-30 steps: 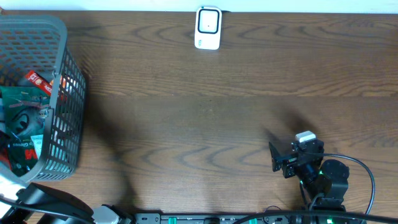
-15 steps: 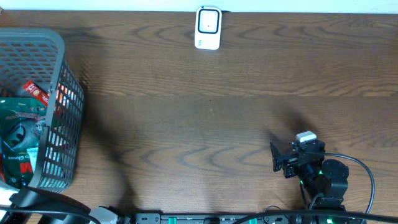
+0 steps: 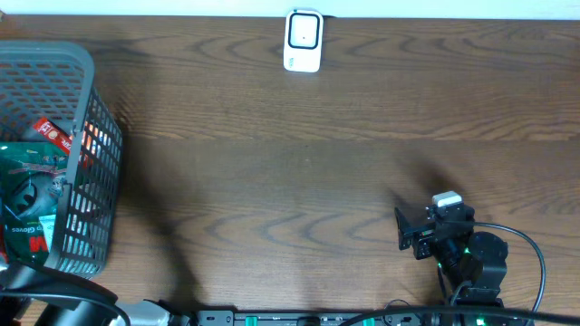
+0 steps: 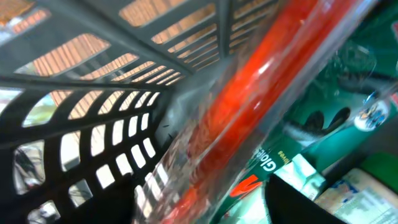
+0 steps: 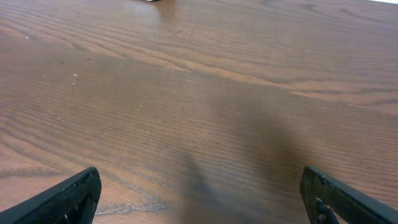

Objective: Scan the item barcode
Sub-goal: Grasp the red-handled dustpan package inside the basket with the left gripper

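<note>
Bench log, near edge outward.

6 o'clock edge: both my arms are based here. The left arm (image 3: 54, 303) lies at about 7 o'clock and reaches toward the basket (image 3: 91, 63). The right arm sits at about 5 o'clock, with its black cable (image 3: 535, 263) looping at its 3 o'clock side.

Right gripper (image 5: 199, 202): fingers spread wide, one tip in each lower corner of the wrist view. Nothing is between them, only bare bench (image 3: 290, 163) below and ahead. It points toward the far edge, low over the wood.

Left gripper: its wrist view is very close up and blurred, looking down inside the basket. I cannot tell whether the fingers are spread or pinching anything; they are not clearly visible.

Contents near the left wrist camera:
- A red packet (image 4: 249, 106) in shiny clear wrap runs diagonally across the view from 7 o'clock to 1 o'clock, lying against the grey slotted basket wall.
- A green glove pack (image 4: 323, 124) is just beside it at 3 o'clock, partly under it, with part of the word "Gloves" readable.
- A pale box (image 4: 360, 199) sits at the 5 o'clock corner.
- No barcode is legible on any of them.

9 o'clock: the basket stands at the left edge of the bench, with all the items inside it.

12 o'clock: the white scanner (image 3: 304, 41) stands at the far edge, well apart from the basket and both arms.
</note>
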Controlling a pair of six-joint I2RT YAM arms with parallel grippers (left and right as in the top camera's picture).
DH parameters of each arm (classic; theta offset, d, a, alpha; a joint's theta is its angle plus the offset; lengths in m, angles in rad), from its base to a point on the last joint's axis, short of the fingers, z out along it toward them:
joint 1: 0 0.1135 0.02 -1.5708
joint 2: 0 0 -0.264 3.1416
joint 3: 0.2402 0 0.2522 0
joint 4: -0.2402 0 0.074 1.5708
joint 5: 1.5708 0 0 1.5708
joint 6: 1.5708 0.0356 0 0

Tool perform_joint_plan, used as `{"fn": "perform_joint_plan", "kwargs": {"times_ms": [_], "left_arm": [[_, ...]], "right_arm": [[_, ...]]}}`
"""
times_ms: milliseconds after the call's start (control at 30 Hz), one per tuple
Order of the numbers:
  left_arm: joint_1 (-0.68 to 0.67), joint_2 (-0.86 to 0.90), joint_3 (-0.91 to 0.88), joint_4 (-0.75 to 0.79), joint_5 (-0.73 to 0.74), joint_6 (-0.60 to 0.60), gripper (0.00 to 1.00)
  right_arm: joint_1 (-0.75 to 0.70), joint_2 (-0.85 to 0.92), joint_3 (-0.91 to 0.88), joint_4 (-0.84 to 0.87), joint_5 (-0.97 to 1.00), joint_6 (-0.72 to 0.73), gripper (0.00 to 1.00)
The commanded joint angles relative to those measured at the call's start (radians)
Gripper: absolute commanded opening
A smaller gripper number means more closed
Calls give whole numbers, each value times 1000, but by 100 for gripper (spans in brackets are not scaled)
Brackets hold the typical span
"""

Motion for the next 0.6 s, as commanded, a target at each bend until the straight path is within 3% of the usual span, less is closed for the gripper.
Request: {"fn": "perform_joint_plan", "kwargs": {"times_ms": [0,100,367,567], "left_arm": [[3,23,9,6,79,39,52],[3,23,9,15,159,63,45],[2,23,9,19,230,62,8],[-2,23,9,19,230,62,8]], "right_arm": [[-3,-2,6,-1,10,-9,99],[-3,-2,6,-1,10,-9,99],[-3,-2,6,0,11,-10,99],[-3,-2,6,0,11,-10,99]]}}
